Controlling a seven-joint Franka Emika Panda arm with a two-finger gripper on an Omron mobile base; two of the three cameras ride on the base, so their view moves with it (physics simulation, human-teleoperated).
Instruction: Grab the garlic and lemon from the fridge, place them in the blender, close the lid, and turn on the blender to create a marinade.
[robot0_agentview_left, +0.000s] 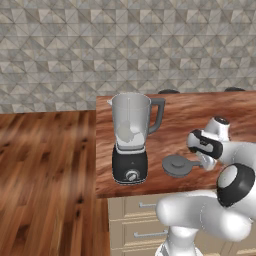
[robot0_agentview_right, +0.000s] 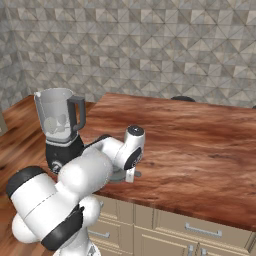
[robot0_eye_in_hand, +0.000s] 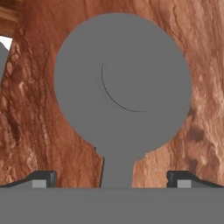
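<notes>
The blender (robot0_agentview_left: 130, 137) (robot0_agentview_right: 61, 129) stands at the counter's left end, a clear jar without a top on a black base with a silver knob (robot0_agentview_left: 132, 175). Pale rounded shapes (robot0_agentview_left: 127, 133) show through the jar wall; I cannot tell garlic from lemon. The dark grey lid (robot0_agentview_left: 176, 165) (robot0_eye_in_hand: 122, 87) lies flat on the counter just right of the base. My gripper (robot0_agentview_left: 201, 161) (robot0_eye_in_hand: 111, 181) hangs open right above the lid, with a fingertip (robot0_eye_in_hand: 43, 179) on each side of the lid's tab and nothing held. The fridge is out of view.
The wooden counter (robot0_agentview_left: 200, 112) (robot0_agentview_right: 200, 150) ends just left of the blender, with wood floor (robot0_agentview_left: 45, 175) beyond. Drawers (robot0_agentview_left: 135, 220) sit under its front edge. Two dark round objects (robot0_agentview_left: 168, 91) (robot0_agentview_right: 182, 98) stand by the tiled back wall.
</notes>
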